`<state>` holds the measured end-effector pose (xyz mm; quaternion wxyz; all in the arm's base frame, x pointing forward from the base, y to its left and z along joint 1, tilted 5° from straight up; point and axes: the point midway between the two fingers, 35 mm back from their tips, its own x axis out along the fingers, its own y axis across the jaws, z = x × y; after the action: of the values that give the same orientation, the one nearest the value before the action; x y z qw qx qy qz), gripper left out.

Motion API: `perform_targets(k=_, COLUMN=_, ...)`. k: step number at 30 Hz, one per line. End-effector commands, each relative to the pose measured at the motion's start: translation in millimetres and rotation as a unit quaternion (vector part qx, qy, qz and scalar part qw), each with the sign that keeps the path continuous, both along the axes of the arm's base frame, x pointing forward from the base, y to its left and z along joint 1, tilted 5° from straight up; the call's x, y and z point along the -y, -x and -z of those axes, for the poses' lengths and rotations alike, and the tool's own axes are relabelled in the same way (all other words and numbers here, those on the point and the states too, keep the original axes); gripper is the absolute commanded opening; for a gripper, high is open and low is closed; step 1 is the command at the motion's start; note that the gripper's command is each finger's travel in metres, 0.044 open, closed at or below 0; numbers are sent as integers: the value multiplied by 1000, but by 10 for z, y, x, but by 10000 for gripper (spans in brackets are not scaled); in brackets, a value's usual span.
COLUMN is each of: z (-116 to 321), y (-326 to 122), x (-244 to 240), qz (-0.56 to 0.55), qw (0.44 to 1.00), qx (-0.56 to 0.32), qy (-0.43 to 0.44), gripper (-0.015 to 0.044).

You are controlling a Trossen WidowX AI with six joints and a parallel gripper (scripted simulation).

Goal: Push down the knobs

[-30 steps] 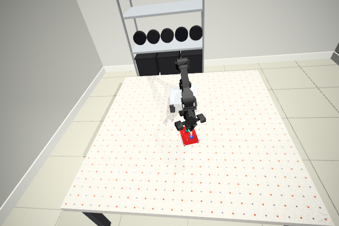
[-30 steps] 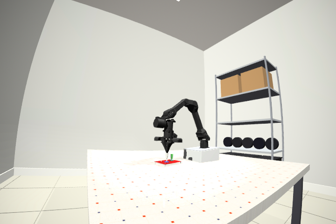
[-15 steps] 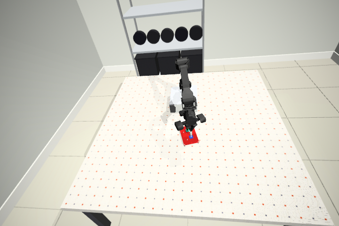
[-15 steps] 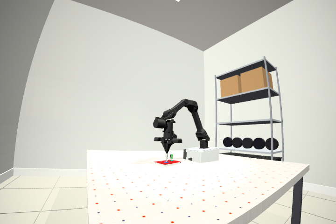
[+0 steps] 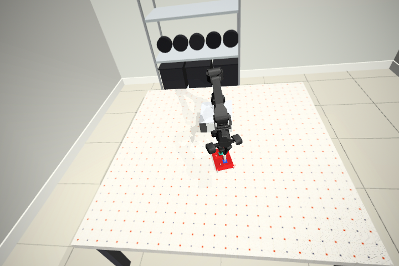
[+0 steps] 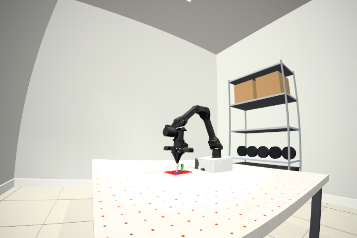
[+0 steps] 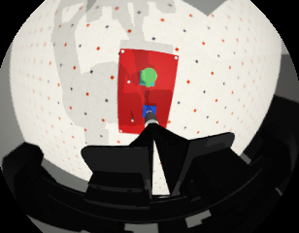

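The gripper (image 6: 176,162) is shut with nothing in it and points straight down over the red board (image 5: 224,163), its tip right above the white-grey knob (image 7: 149,112). The green knob (image 6: 182,167) stands taller, just beside it toward the robot's base, so it blocks a move that way. The white box (image 6: 215,163) under the arm sits close behind the board. On the other sides the desk (image 5: 269,200) has wide room around the board. The shelf (image 6: 264,117) stands well apart

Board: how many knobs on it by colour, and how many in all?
Green knob: 1
White-grey knob: 1
Total on the red board: 2, with the shut pincer over the white-grey one.
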<state>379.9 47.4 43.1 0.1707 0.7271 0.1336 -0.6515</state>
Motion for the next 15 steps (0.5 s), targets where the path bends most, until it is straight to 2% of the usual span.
perform_targets(k=1, z=196, y=-42, x=12, qz=1, qw=1000, qx=-5, qy=3, gripper=0)
perform_targets(k=15, z=245, y=-47, x=14, qz=1, qw=1000, qx=-5, qy=3, gripper=0)
